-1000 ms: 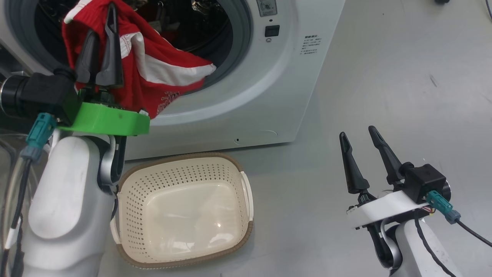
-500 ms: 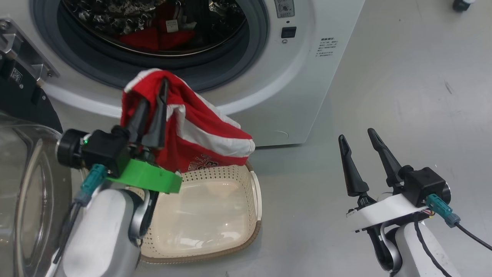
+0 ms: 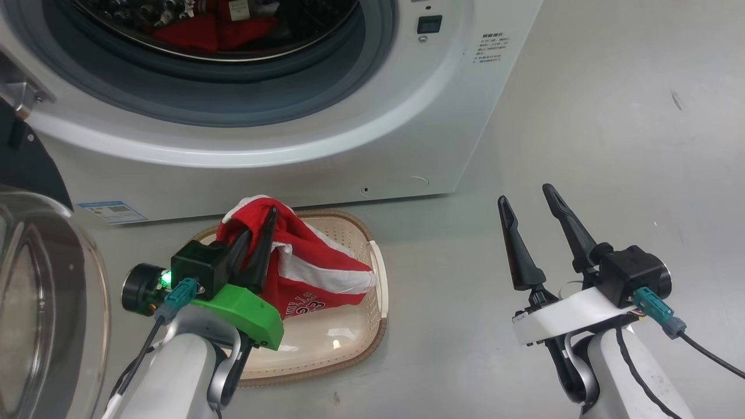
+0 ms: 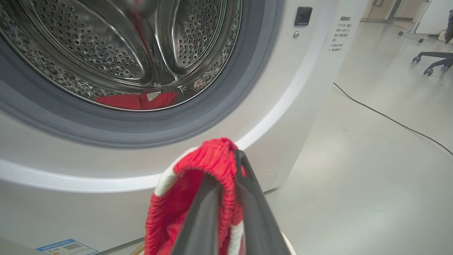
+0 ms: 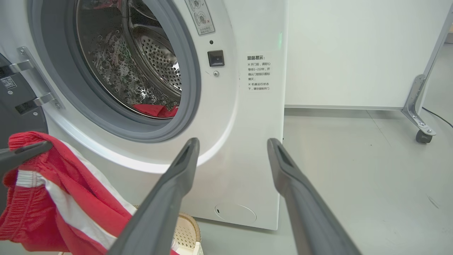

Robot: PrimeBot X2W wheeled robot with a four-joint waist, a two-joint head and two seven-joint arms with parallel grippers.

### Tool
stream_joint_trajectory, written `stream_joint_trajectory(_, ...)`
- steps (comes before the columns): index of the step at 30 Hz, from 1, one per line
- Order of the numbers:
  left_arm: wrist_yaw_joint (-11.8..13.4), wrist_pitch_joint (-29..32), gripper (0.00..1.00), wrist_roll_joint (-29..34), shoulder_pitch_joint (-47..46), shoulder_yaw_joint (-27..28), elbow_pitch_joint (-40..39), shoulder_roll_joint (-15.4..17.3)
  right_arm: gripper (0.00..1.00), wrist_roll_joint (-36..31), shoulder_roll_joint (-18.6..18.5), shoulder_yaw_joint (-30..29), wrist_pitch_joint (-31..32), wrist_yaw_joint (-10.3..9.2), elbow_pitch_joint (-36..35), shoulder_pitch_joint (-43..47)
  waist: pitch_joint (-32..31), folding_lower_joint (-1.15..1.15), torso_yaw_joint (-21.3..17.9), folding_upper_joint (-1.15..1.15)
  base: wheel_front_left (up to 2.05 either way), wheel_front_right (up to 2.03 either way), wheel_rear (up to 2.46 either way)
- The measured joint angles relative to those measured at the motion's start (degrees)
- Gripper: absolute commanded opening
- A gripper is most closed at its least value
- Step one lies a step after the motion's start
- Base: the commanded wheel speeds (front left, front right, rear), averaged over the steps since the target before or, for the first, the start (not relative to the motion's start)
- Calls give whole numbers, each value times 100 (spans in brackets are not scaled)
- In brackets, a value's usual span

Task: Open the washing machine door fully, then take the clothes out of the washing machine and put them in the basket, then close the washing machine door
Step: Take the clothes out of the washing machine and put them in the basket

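I see bare grey floor (image 3: pixel 611 116) free right of the small cream perforated plastic basket (image 3: pixel 379 291), while the big white washing machine (image 3: pixel 349 145) walls its far side and the glass-bowled round door (image 3: pixel 52 291) blocks the left.

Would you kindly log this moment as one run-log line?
left gripper: shut on clothes, over basket | right gripper: open, empty | washing machine door: open | drum: red fabric inside
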Motion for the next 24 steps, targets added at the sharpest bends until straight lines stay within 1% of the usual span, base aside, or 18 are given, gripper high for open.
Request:
stream_joint_trajectory(7, 44, 154, 0, -86, -20, 136, 538, 7, 100, 0, -2, 110, 0, 1, -119, -134, 325, 0, -189, 0, 0, 0, 0)
stream_joint_trajectory(11, 47, 307, 0, -90, -126, 132, 976, 12, 100, 5, -5, 179, 0, 1, -180, -222, 558, 0, -306, 0, 0, 0, 0)
stream_joint_trajectory(20, 21, 734, 0, -91, -816, 70, 1927, 3, 100, 68, -14, 380, 0, 16, -359, -611, 1156, 0, -566, 0, 0, 0, 0)
stream_joint_trajectory(24, 21, 805, 0, -85, -1065, 86, 2246, 14, 100, 222, -15, 528, 0, 18, -439, -813, 1427, 0, -685, 0, 0, 0, 0)
